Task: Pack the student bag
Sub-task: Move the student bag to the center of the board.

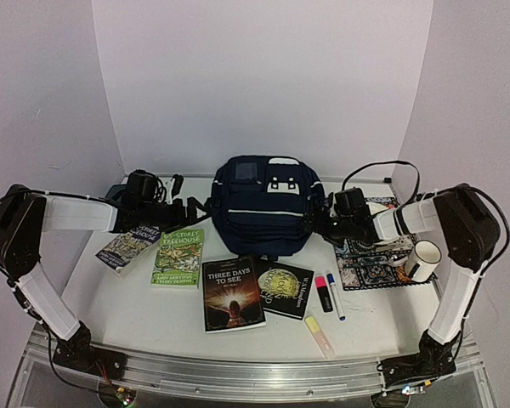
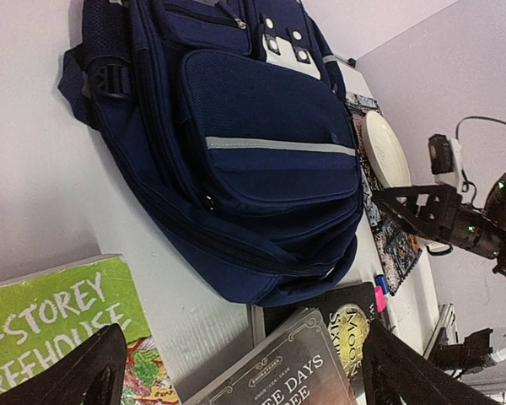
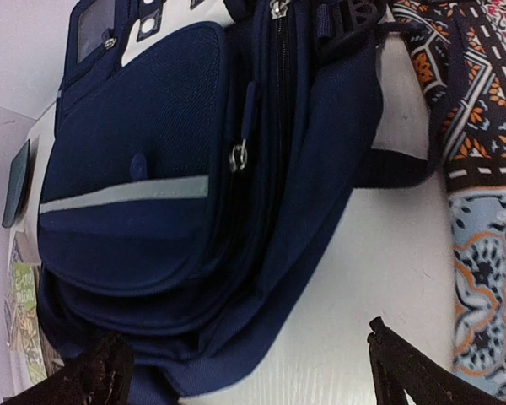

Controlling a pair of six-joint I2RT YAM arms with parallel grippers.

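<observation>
The student bag (image 1: 263, 204), a dark navy backpack with thin white stripes and white buckle patches, lies flat at the table's back centre with its zips shut. My left gripper (image 1: 195, 209) is open and empty, just off the bag's left side. In the left wrist view the bag (image 2: 261, 160) fills the frame, with my gripper (image 2: 244, 380) wide open over the table and book corners. My right gripper (image 1: 320, 221) is open and empty at the bag's right side. In the right wrist view the bag (image 3: 169, 194) lies ahead of my open gripper (image 3: 253, 375).
Two Treehouse books (image 1: 178, 255) (image 1: 129, 245) lie front left of the bag. A Three Days to See book (image 1: 232, 293) and a dark book (image 1: 285, 287) lie in front. Markers (image 1: 323, 293), a pen (image 1: 335, 295) and a yellow highlighter (image 1: 319, 334) lie nearby. A patterned mat (image 1: 374, 255) holds a plate (image 1: 381, 211) and mug (image 1: 422, 260).
</observation>
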